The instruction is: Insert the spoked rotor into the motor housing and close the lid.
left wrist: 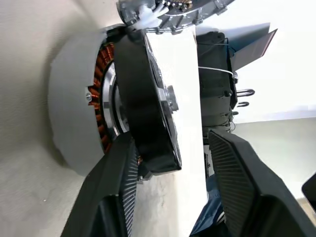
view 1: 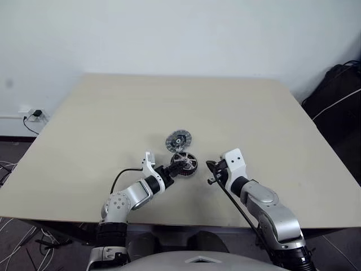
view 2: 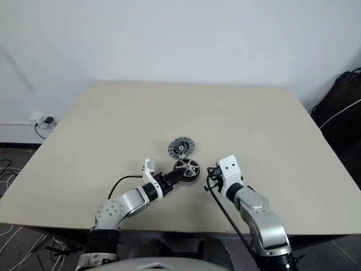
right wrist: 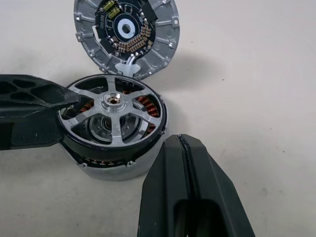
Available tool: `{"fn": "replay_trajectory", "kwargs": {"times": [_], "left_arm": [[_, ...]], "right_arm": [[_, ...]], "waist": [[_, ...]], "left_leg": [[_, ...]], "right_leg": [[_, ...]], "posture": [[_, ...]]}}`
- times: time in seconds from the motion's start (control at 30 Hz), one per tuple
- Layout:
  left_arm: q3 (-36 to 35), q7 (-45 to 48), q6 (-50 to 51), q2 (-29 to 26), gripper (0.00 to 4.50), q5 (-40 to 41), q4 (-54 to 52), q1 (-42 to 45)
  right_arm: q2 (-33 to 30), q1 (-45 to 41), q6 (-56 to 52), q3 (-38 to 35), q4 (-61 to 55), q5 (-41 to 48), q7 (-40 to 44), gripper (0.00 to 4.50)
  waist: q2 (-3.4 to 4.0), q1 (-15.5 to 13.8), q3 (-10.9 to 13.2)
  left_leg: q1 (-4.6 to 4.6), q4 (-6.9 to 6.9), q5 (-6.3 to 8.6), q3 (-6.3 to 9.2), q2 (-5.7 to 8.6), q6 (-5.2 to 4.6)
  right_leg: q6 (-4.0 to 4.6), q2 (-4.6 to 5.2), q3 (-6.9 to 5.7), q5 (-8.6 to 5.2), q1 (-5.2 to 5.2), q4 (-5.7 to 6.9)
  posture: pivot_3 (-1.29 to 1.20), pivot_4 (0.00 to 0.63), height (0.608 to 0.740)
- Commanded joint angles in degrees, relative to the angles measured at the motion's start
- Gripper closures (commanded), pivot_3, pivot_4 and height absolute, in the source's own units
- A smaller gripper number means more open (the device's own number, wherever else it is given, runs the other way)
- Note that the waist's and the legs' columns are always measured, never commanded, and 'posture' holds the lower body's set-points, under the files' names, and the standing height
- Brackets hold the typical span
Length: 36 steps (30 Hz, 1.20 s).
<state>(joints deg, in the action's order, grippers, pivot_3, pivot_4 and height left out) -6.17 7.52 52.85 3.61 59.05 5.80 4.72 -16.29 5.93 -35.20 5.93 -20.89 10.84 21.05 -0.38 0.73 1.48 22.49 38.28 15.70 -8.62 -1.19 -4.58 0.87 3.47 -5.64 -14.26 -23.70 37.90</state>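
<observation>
Near the tabletop's (view 1: 84,124) front edge, my left fingers (left wrist: 123,187) straddle, parted, the spoked rotor (right wrist: 112,114) sitting tilted in the motor housing (right wrist: 116,165); right fingers (right wrist: 185,197) clenched empty; it may jam under the lid (right wrist: 126,34).

One table (view 1: 101,130) bears one spoked rotor (right wrist: 114,111), one motor housing (right wrist: 116,168) (under it) and one lid (right wrist: 127,35).

I am seeing a beige table (view 1: 113,113) standing against a white wall (view 1: 169,34) — a wall socket (view 1: 35,113) with a black plug sitting low on the left side, loose cables (view 1: 7,167) lying on the floor beneath — and a dark bag (view 1: 338,96) resting at the right edge.
</observation>
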Motion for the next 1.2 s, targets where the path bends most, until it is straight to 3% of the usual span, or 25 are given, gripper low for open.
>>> {"fn": "replay_trajectory", "kwargs": {"times": [0.03,0.97,1.07,1.2], "left_arm": [[-0.14,-0.60,-0.56,3.14,2.15,-0.42,-1.08,0.22],[-5.27,-4.42,-0.11,0.11,2.15,6.00,-18.31,-10.14],[-3.33,-1.67,-4.66,-1.45,2.15,0.54,-20.40,-11.34],[6.55,2.13,-21.09,-8.08,2.15,-21.90,-20.68,-12.87]], "right_arm": [[0.18,-0.94,0.97,-0.27,-1.44,0.22,-0.21,4.50],[0.53,-2.84,0.58,2.39,-0.27,0.43,0.76,4.50],[0.82,-3.68,0.71,2.89,0.39,0.27,0.84,4.50],[2.28,-6.09,1.58,4.78,3.17,-0.88,0.51,4.50]], "waist": [[0.01,-0.02,0.00],[-0.01,-0.06,0.02],[-0.01,-0.01,0.02],[0.06,0.02,0.00]], "left_leg": [[0.00,0.00,-0.01,0.01,0.00,0.00],[0.06,0.01,0.01,0.02,0.01,-0.02],[0.05,0.01,0.01,0.02,0.00,-0.02],[0.03,-0.03,-0.01,0.01,0.01,0.01]], "right_leg": [[0.01,0.00,0.00,0.00,0.00,0.00],[0.01,0.02,-0.01,-0.01,-0.06,-0.02],[0.00,0.02,0.00,-0.01,-0.08,-0.02],[0.27,0.01,-0.02,0.13,-0.17,-0.02]], "posture": [[0.00,0.000,0.740],[0.00,0.000,0.740],[0.00,0.000,0.740],[0.00,0.000,0.740]]}}
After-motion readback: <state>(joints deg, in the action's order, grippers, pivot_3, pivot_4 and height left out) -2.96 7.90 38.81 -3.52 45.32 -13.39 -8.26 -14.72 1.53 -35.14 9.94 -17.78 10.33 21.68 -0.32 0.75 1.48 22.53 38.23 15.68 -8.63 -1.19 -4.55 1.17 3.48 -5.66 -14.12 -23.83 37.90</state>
